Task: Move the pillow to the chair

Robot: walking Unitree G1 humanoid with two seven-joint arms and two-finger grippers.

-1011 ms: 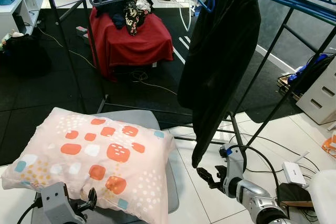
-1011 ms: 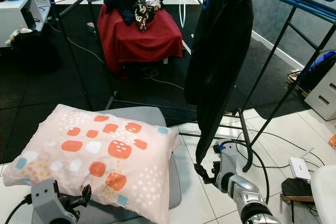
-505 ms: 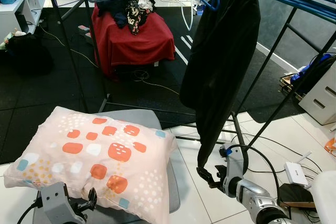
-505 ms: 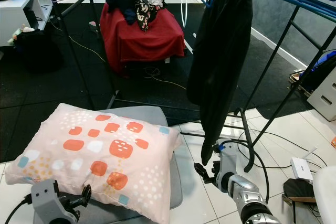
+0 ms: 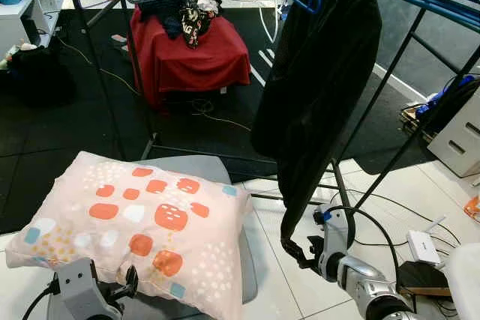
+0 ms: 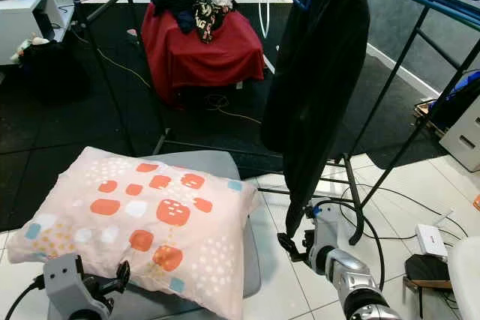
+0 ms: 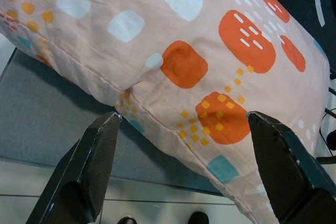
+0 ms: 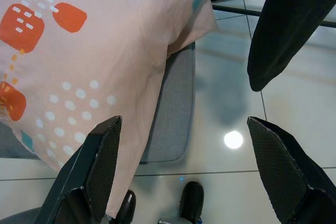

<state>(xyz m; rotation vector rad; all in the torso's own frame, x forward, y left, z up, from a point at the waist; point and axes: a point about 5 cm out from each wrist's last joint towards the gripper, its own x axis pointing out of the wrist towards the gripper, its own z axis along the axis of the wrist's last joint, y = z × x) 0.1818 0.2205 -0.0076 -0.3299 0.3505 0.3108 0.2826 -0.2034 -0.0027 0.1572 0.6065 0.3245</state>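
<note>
A pale pink pillow with orange, white and teal squares lies flat on the grey seat of a chair, overhanging it toward me. My left gripper is open just in front of the pillow's near edge, its fingers either side of the seam without touching. It sits low at the left. My right gripper is open too, apart from the pillow's right corner and low at the right above the tiles.
A black garment hangs from a black rack right beside the chair, its metal legs crossing the floor. Behind stands a red-draped seat piled with clothes. Cables and a white box lie on the tiles to the right.
The camera has shifted a little and the hanging black garment has swayed. The pillow and both grippers stay where they were.
</note>
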